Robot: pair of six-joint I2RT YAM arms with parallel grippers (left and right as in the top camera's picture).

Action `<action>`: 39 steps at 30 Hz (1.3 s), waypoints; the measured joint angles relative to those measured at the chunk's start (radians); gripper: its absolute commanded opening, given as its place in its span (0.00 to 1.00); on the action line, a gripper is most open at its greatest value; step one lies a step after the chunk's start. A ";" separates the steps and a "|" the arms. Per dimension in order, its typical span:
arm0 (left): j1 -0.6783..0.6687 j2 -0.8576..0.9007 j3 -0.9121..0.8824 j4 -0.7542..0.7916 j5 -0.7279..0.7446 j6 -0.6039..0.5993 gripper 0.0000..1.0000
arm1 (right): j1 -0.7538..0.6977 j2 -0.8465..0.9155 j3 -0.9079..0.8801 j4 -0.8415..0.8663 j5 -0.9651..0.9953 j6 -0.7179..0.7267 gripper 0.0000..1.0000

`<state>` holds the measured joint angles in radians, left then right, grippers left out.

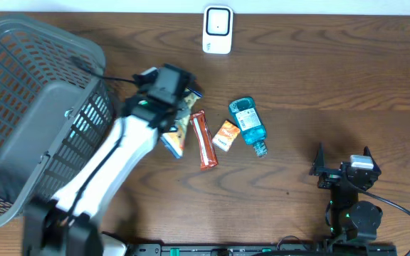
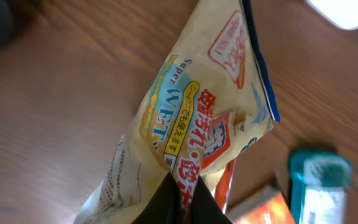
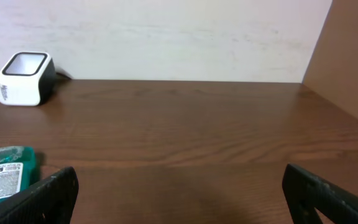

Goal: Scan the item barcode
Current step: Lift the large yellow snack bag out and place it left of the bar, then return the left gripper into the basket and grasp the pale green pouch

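The left gripper is pinching the yellow wipes packet by a thin edge, jaws pressed together on the film. The packet is hanging just beside the red bar, the orange sachet and the blue bottle. Slack film may be slipping free or folding over the barcode, which is not showing. The right gripper is sitting spread wide, holding nothing, well apart. Farther off, the white scanner is standing near the table's back edge. The grey basket is showing nothing inside, though the arm is covering part.
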<state>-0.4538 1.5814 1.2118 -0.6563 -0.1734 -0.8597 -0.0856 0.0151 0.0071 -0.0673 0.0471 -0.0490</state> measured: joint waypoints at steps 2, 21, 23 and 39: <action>-0.022 0.065 0.000 0.033 -0.019 -0.045 0.07 | 0.000 0.000 0.000 0.000 0.000 0.000 0.99; -0.178 0.240 0.000 0.155 -0.071 -0.224 0.98 | 0.000 0.000 0.000 0.000 0.000 0.000 0.99; -0.179 0.236 0.001 0.152 -0.069 -0.189 0.98 | 0.000 0.000 0.000 0.000 0.000 0.000 0.99; 0.098 -0.451 0.101 0.109 -0.072 0.265 0.98 | 0.000 0.000 0.000 0.000 0.000 0.000 0.99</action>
<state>-0.3557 1.1305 1.3128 -0.5472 -0.2459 -0.5949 -0.0856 0.0151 0.0071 -0.0673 0.0471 -0.0490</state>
